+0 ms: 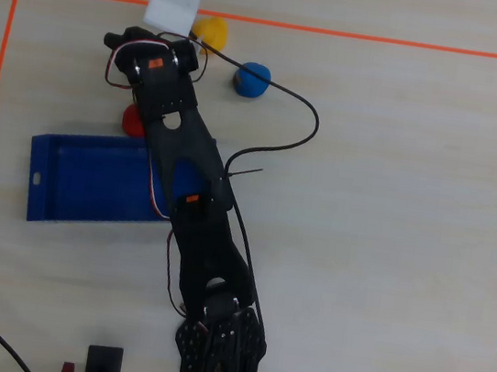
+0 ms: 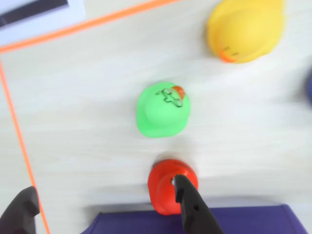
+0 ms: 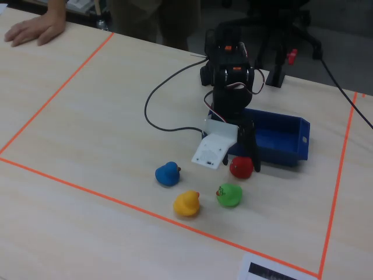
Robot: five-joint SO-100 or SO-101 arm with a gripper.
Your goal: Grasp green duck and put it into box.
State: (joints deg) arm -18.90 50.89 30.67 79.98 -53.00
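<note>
The green duck (image 2: 162,111) stands on the table in the middle of the wrist view, red-orange beak to the upper right. It also shows in the fixed view (image 3: 229,195); in the overhead view the arm's head hides it. My gripper (image 2: 104,185) is open and empty, above the table and short of the duck. Its right finger (image 2: 192,209) overlaps the red duck (image 2: 165,190). The dark blue box (image 1: 73,180) lies left of the arm in the overhead view; its edge (image 2: 146,222) shows at the bottom of the wrist view.
A yellow duck (image 2: 246,29) sits beyond the green one to the right. A blue duck (image 3: 167,174) sits further off. The red duck (image 3: 241,167) stands right by the box's wall (image 3: 280,137). Orange tape (image 2: 19,131) marks the work area's edge. A black cable (image 1: 288,99) crosses the table.
</note>
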